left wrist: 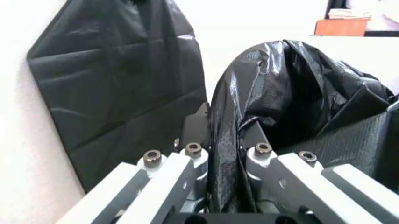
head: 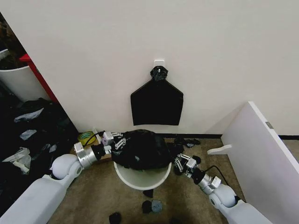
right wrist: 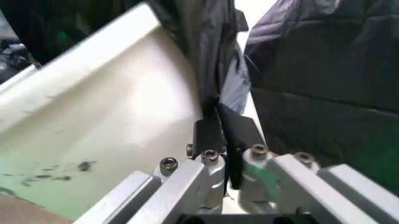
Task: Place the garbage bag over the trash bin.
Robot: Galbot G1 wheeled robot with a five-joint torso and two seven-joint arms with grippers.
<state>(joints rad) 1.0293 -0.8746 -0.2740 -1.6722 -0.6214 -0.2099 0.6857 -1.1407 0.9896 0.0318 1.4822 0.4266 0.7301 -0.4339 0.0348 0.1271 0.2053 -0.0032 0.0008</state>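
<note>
Nearest the robot, small black lumps lie on the brownish carpet in front of the trash bin, whose cream-white near rim shows below the bag. The garbage bag sits billowed over the far part of the bin's mouth, covering it from the left edge to the right edge while the near rim stays bare. The left hand is at the bag's left side, its fingers closed on a fold of the black film, as the left wrist view shows. The right hand is at the bag's right side beside the bin wall, pinching the bag's edge. Farther off, a flat black house-shaped bundle hangs on the white wall, knotted at its top.
</note>
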